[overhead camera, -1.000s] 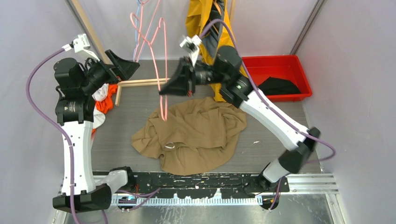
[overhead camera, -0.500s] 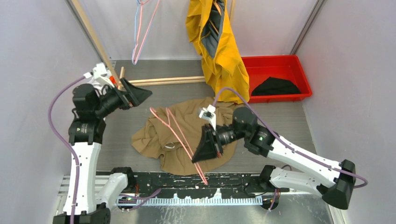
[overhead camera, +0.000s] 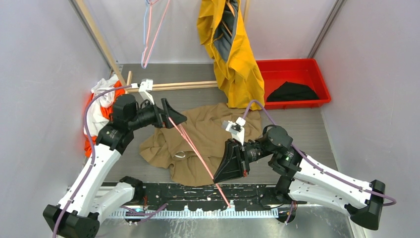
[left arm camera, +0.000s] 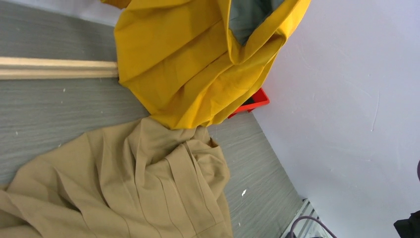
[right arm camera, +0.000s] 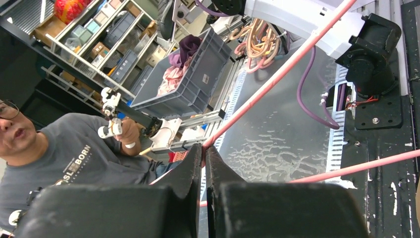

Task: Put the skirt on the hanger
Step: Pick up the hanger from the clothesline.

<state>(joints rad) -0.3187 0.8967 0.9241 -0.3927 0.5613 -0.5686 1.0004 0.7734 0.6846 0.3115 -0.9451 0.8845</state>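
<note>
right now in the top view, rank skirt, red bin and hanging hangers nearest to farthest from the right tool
1. skirt, just under the right tool
2. red bin, back right
3. hanging hangers, back left, up high

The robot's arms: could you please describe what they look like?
The left arm and right arm have white shells, black joints and a purple cable along each. The left gripper and right gripper are black wedges topped by small white mounts.
</note>
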